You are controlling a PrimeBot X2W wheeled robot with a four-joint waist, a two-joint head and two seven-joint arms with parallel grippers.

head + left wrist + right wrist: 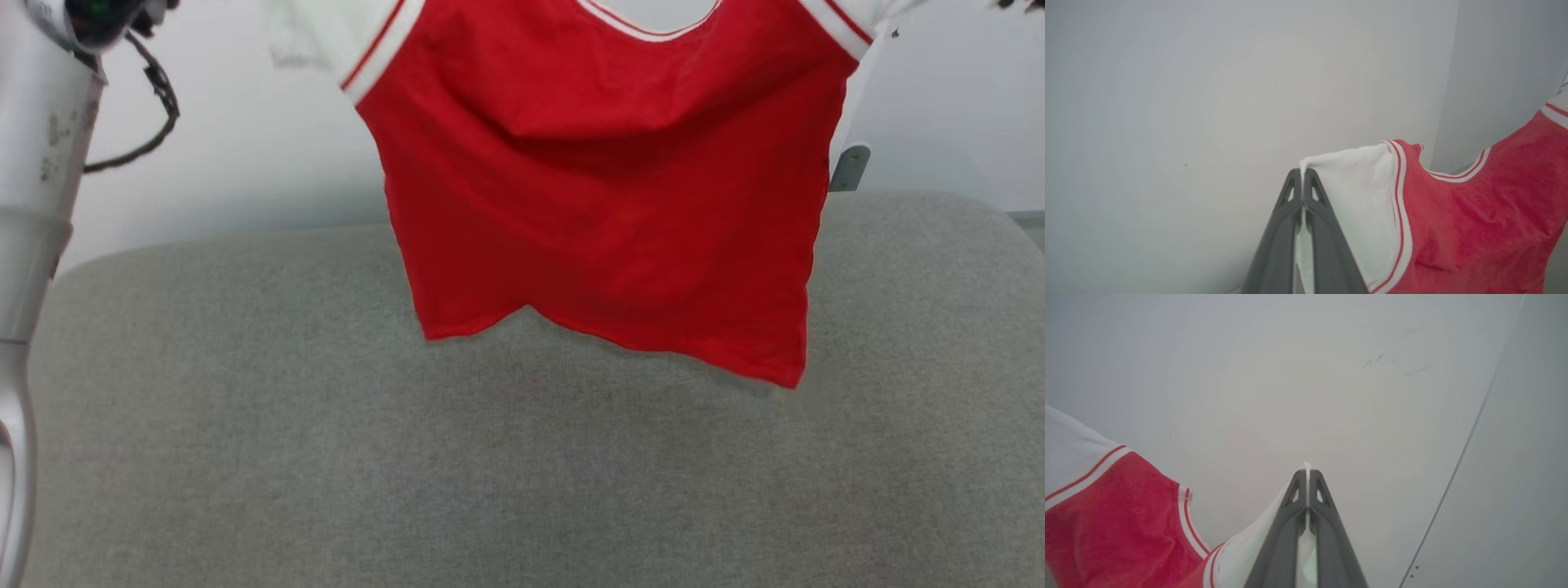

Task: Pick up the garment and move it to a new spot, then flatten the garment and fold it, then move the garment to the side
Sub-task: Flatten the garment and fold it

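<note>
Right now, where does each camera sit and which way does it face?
Head view: on the head, looking forward and down at the hanging garment over a grey fabric surface; a pale left forearm shows.
Left wrist view: on the left wrist, facing a pale wall along the left gripper, shut on a white sleeve.
Right wrist view: likewise, along the right gripper, shut on the other sleeve.
Shared: all three show the garment.

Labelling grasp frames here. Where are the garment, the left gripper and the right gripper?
garment [604, 204], head view, red body panel below the neckline.
left gripper [1303, 173], left wrist view, between fingertips pinching its white sleeve.
right gripper [1307, 473], right wrist view, between fingertips pinching its other white sleeve.
</note>
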